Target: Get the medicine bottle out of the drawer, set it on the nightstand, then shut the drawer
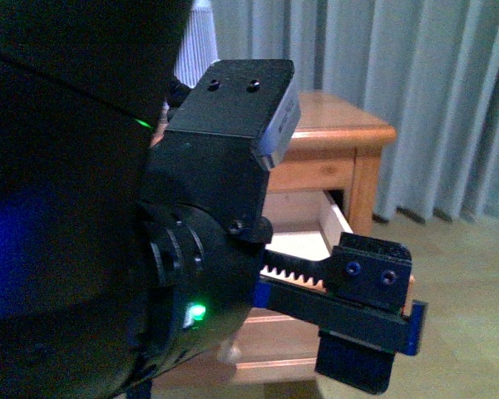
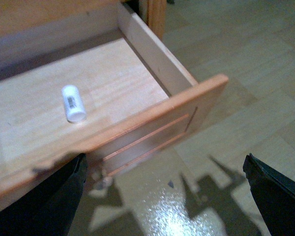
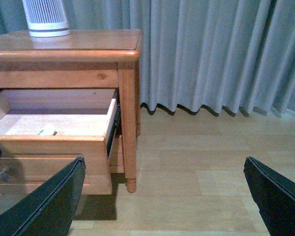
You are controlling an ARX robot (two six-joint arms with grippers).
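Observation:
The medicine bottle, small, white and labelled, lies on its side on the pale floor of the open drawer. My left gripper hovers open just outside the drawer front, over the floor, with nothing between its fingers. In the right wrist view the nightstand stands to one side with the drawer pulled out, and a sliver of the bottle shows over its front. My right gripper is open and empty, well back from the nightstand. The left arm blocks most of the front view.
A white slatted device stands on the nightstand top. Grey curtains hang behind. Pale wood flooring stretches beside the nightstand's leg. The drawer's side wall rises beside the bottle.

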